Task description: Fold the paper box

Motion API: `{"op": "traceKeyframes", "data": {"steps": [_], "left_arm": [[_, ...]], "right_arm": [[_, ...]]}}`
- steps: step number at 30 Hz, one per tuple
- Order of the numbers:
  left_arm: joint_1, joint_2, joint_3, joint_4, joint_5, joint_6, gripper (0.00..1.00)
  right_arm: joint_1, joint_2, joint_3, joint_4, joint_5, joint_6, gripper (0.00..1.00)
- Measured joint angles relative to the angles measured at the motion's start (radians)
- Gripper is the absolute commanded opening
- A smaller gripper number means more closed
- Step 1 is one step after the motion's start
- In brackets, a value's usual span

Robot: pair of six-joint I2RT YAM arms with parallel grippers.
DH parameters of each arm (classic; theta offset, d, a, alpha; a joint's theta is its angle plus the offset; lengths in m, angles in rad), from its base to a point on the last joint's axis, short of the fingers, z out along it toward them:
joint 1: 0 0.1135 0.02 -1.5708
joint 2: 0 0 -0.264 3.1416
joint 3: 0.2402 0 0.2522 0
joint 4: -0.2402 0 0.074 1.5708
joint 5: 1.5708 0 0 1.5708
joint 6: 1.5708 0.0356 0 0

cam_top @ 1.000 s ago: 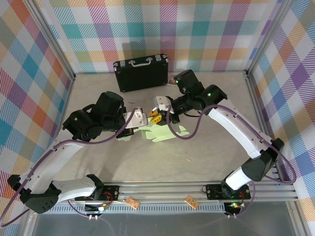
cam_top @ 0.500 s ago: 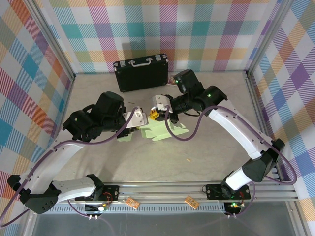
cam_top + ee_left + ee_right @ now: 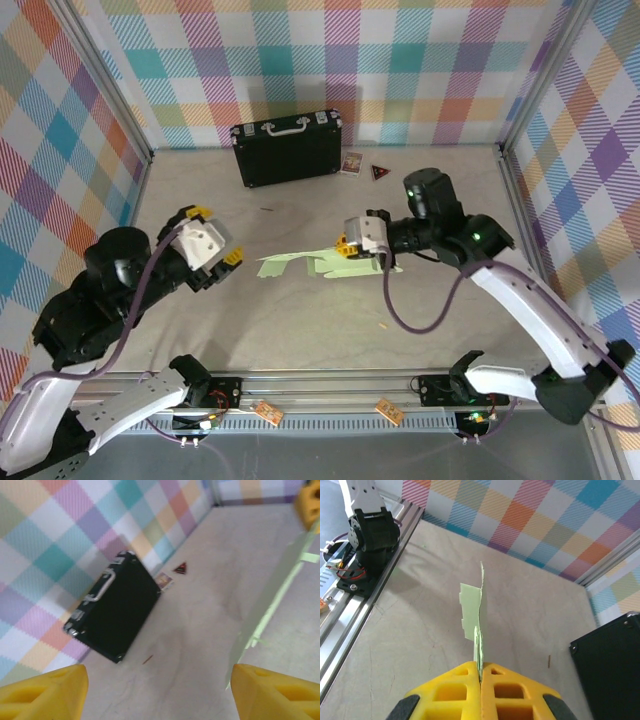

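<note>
Twin arms, left arm [image 3: 105,300] and right arm [image 3: 542,326]: glossy white shell links, black rounded joint housings. Purple cable [image 3: 400,318] loops along each. Left gripper [image 3: 213,233], right gripper [image 3: 345,245]: white boxy bodies, yellow fingers [image 3: 465,672] with hollow cells. Green light [image 3: 478,237] glows on right arm's joint. Bases [image 3: 195,385] black, boxy.

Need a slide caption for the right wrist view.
Right gripper shut on the pale-green paper box, its card seen edge-on, with the black case at right.
</note>
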Motion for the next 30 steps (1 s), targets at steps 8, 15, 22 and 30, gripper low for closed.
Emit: {"op": "traceKeyframes", "data": {"steps": [8, 15, 22, 30], "left_arm": [[0.012, 0.037, -0.164, 0.023, 0.012, 0.08, 0.66], [0.013, -0.016, -0.206, 0.0, 0.237, 0.139, 0.62], [0.013, -0.045, -0.208, -0.002, 0.369, 0.15, 0.61], [0.013, -0.035, -0.214, 0.041, 0.509, 0.145, 0.59]], "right_arm": [[0.0, -0.192, -0.152, 0.084, -0.087, 0.074, 0.0], [0.0, -0.246, -0.175, 0.104, -0.149, 0.111, 0.0], [0.0, -0.236, -0.188, 0.123, -0.167, 0.133, 0.0], [0.0, -0.203, -0.196, 0.163, -0.169, 0.169, 0.0]]}}
